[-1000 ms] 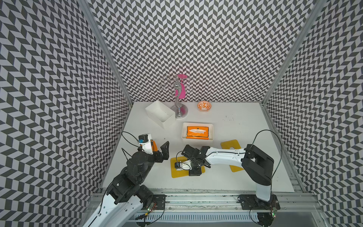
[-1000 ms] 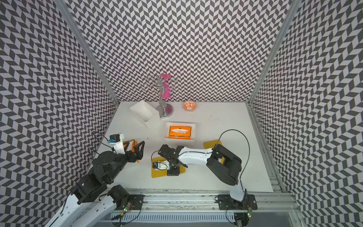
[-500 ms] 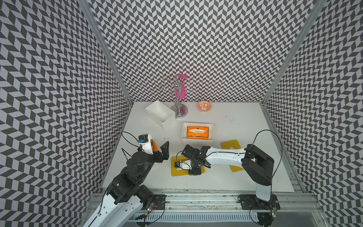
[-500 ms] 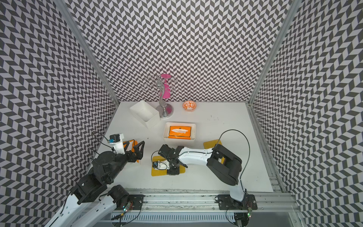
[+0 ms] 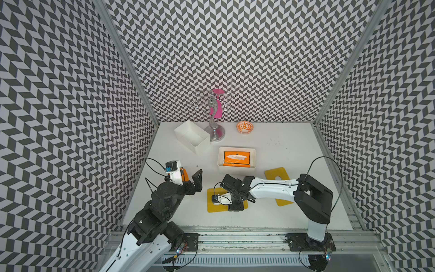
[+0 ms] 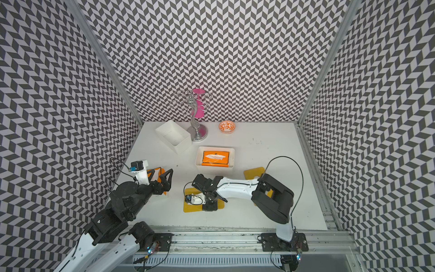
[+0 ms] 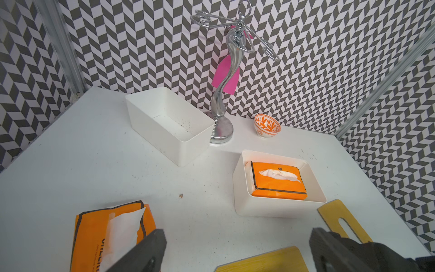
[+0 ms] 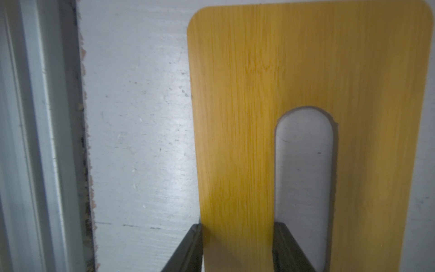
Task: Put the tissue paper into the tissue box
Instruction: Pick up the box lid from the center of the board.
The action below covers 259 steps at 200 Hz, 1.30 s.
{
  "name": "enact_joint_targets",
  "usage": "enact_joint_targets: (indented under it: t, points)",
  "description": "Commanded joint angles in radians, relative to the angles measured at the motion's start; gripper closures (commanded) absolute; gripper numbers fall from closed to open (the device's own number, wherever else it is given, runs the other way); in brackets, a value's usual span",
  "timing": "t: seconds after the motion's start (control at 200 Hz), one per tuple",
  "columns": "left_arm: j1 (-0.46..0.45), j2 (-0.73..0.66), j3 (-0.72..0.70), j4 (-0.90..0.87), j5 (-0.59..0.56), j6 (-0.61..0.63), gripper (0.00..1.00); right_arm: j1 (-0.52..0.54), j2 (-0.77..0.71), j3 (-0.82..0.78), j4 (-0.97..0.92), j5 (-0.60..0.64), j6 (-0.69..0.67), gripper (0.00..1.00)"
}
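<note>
Since one tissue pack [image 7: 91, 235] is not in a box yet, it lies flat on the counter [image 7: 70, 153] on the robot's left side, close by the left fingers [image 7: 146, 249]. Those fingers are spread wide with nothing in them, I think so they can fit around the fat pack. The empty white box [image 7: 188, 150] sits near the back wall with its top open. It looks like the home for this pack. Another white box [image 7: 277, 212] near it already has an orange pack [image 7: 277, 186] inside.

The right fingers [image 8: 188, 254] sit low on a yellow lid [image 8: 235, 94]. One finger is at the lid's outer edge and one is in its long slot, so they pinch the strip of wood between. That slot gives them a place to grab a flat thing. A second yellow lid [image 5: 271, 173] lies partly under the right arm.

Some things are hard to see. In both top views the right wrist covers the pinch. The right wrist view cuts the fingers off. The left wrist hides much of the loose pack from above, and the left wrist view cuts off its near end.
</note>
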Motion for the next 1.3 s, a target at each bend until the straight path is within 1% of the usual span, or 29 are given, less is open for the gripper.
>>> enact_joint_targets:
  t: [0.0, 0.165, 0.35, 0.426, 0.506, 0.616, 0.646, 0.711, 0.791, 0.891, 0.976, 1.051, 1.187, 1.292]
  points:
    - [0.003, -0.011, -0.010, 0.016, -0.012, -0.004, 0.00, 0.009, -0.067, -0.008, 0.020, -0.031, -0.008, 0.98]
    - [0.003, -0.011, -0.010, 0.015, -0.014, -0.005, 0.00, 0.008, -0.124, -0.020, 0.040, -0.047, -0.009, 0.99]
    - [0.003, -0.015, -0.009, 0.016, -0.009, -0.002, 0.00, 0.006, -0.193, -0.040, 0.043, -0.033, -0.009, 1.00]
    - [0.004, -0.010, -0.004, 0.024, 0.023, 0.007, 0.00, 0.005, -0.232, -0.058, 0.049, -0.019, -0.003, 1.00]
    - [0.003, 0.012, 0.003, 0.044, 0.090, 0.018, 0.00, 0.001, -0.284, -0.083, 0.061, -0.008, 0.010, 1.00]
    - [0.005, 0.067, 0.034, 0.038, 0.147, 0.012, 0.00, -0.007, -0.359, -0.127, 0.082, -0.004, 0.029, 1.00]
    - [0.005, 0.114, 0.041, 0.036, 0.165, 0.000, 0.00, -0.009, -0.381, -0.142, 0.089, -0.001, 0.034, 1.00]
    - [0.008, 0.168, 0.053, 0.042, 0.241, -0.022, 0.00, -0.011, -0.424, -0.169, 0.101, 0.010, 0.043, 1.00]
    - [0.021, 0.233, 0.058, 0.046, 0.362, -0.048, 0.00, -0.015, -0.468, -0.192, 0.105, 0.021, 0.051, 1.00]
    - [0.059, 0.307, 0.059, 0.053, 0.516, -0.066, 0.00, -0.017, -0.509, -0.210, 0.105, 0.032, 0.059, 1.00]
    - [0.103, 0.323, 0.044, 0.074, 0.625, -0.086, 0.01, -0.018, -0.533, -0.221, 0.107, 0.036, 0.062, 1.00]
    - [0.161, 0.307, 0.017, 0.112, 0.731, -0.108, 0.05, -0.020, -0.551, -0.233, 0.111, 0.038, 0.062, 1.00]
    - [0.271, 0.276, -0.083, 0.210, 0.944, -0.178, 0.15, -0.022, -0.581, -0.250, 0.120, 0.037, 0.067, 1.00]
    - [0.316, 0.267, -0.160, 0.292, 1.069, -0.240, 0.22, -0.023, -0.603, -0.259, 0.126, 0.033, 0.069, 1.00]
